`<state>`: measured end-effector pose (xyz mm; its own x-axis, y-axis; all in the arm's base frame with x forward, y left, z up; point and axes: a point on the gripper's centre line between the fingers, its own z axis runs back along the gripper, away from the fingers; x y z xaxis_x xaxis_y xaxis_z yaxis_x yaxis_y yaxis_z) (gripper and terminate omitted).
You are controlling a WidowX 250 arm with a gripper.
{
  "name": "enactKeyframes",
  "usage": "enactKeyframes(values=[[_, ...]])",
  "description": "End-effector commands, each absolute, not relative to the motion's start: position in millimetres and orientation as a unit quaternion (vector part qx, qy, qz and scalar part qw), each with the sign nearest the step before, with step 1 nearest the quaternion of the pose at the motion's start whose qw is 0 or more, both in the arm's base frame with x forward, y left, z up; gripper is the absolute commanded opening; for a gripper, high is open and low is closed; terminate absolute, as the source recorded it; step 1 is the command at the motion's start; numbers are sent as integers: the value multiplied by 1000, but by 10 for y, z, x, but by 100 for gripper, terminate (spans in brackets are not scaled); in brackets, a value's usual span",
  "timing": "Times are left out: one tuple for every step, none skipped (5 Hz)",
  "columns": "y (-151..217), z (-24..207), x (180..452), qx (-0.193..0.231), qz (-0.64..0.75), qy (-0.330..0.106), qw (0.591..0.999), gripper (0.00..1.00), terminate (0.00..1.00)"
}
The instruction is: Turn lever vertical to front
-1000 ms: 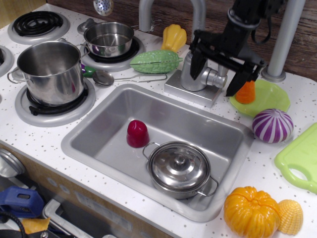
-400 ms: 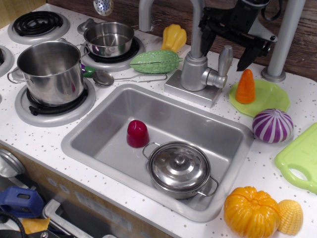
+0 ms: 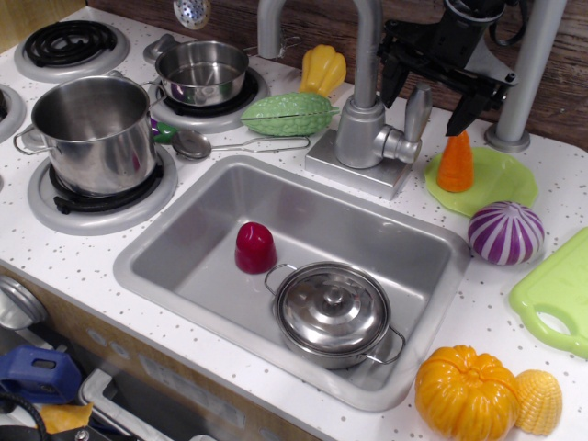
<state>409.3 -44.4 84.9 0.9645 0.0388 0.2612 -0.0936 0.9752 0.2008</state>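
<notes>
The lever (image 3: 416, 111) is a short silver paddle on a side knob of the faucet body (image 3: 360, 135). It stands upright with its rounded tip up, just right of the tall spout (image 3: 367, 37). My black gripper (image 3: 428, 93) hangs above and behind it, open, with one finger (image 3: 392, 83) left of the lever's tip and the other finger (image 3: 464, 110) to its right. The fingers are apart from the lever and hold nothing.
The sink (image 3: 303, 266) holds a lidded pot (image 3: 333, 312) and a red cup (image 3: 254, 248). An orange carrot (image 3: 455, 162) on a green plate (image 3: 496, 184), a grey post (image 3: 524, 78) and a purple onion (image 3: 505, 232) lie right of the faucet. A green gourd (image 3: 288, 114) and a spoon (image 3: 230, 144) lie to the left.
One second ago the gripper was low around the lever. It rose and moved back, uncovering the upright lever, then came down slightly and toward the lever.
</notes>
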Motion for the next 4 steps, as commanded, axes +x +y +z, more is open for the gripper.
enactKeyframes(values=[[-357, 1030, 4266, 112, 24, -165, 980, 100, 0], [-344, 1030, 4287, 108, 25, -163, 980, 0, 0], [-372, 1043, 4247, 98, 32, -151, 983, 0, 0], [-454, 1045, 4081, 89, 54, -131, 986, 0, 0]])
